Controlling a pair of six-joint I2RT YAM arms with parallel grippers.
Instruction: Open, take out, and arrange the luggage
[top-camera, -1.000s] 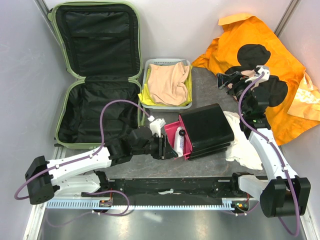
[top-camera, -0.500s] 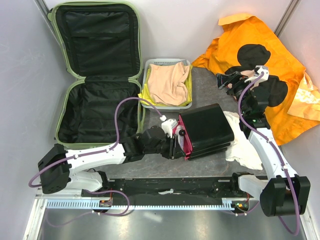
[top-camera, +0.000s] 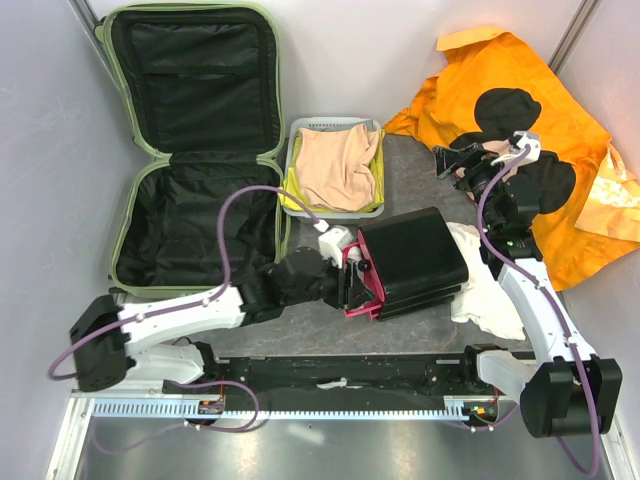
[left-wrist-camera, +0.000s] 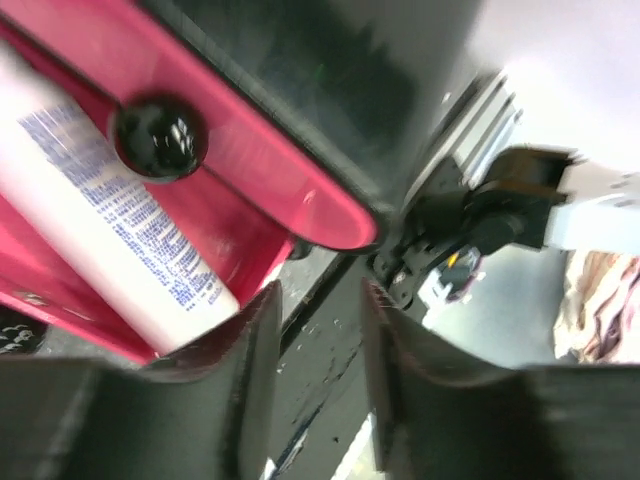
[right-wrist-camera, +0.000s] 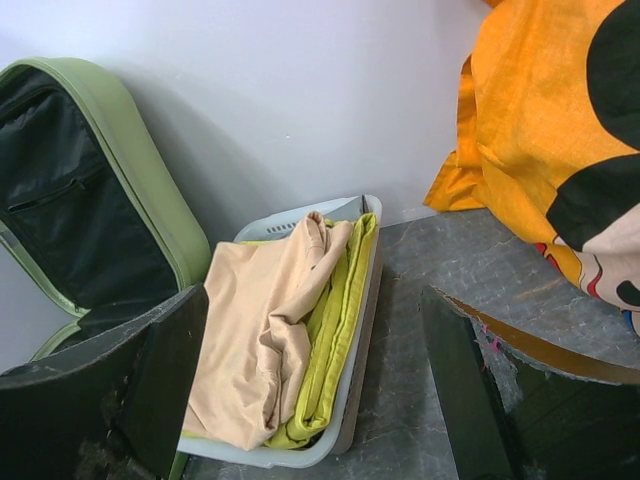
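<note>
The luggage (top-camera: 122, 220), a pale green hard-shell suitcase, lies open at the left, its lid (top-camera: 190, 85) leaning on the back wall. Only black lining shows inside it. Its green shell (right-wrist-camera: 130, 180) also shows in the right wrist view. My left gripper (top-camera: 350, 285) is at the pink drawer (top-camera: 362, 275) of the black box (top-camera: 415, 255). It is open (left-wrist-camera: 318, 380), with nothing between the jaws. The left finger (left-wrist-camera: 250, 370) is beside the drawer (left-wrist-camera: 270, 190), which holds a white bottle (left-wrist-camera: 120, 220). My right gripper (top-camera: 450, 160) hangs open (right-wrist-camera: 315, 390) at the back right, holding nothing.
A pale basket (top-camera: 330, 213) with folded beige and yellow-green clothes (top-camera: 335, 160) stands right of the suitcase. An orange cloth with black patches (top-camera: 520, 90) covers the back right corner. A white cloth (top-camera: 485, 285) lies against the box's right side.
My left arm has moved right, and the pink drawer is still open, with the bottle in it. The right arm has not moved.
</note>
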